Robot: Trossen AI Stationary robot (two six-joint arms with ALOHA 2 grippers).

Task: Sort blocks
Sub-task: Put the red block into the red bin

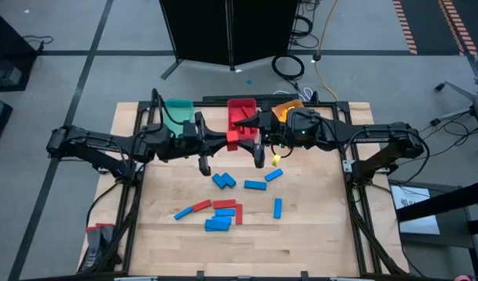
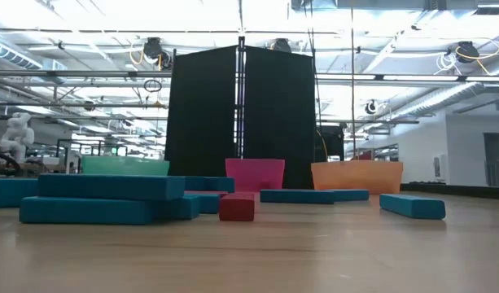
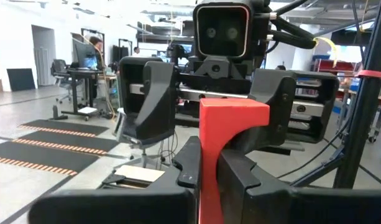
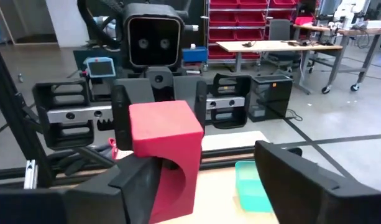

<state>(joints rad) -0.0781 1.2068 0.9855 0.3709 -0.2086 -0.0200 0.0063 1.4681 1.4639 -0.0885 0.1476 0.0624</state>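
Above the worktop (image 1: 316, 234), just in front of the red bin (image 1: 240, 109), both arms meet head-on. Left claw (image 1: 237, 137) pinches a red block (image 3: 230, 152) between its fingers, held upright. Right claw (image 1: 254, 140) faces it, fingers spread either side of the same block (image 4: 166, 155), one finger touching it. Blue and red blocks (image 1: 223, 212) lie scattered on the worktop below, with one yellow block (image 1: 277, 158) near the right claw.

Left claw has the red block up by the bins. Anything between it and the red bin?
Nothing visible lies between the red toy block in the left claw and the red plastic bin right beside it. The right claw stands open around the block.
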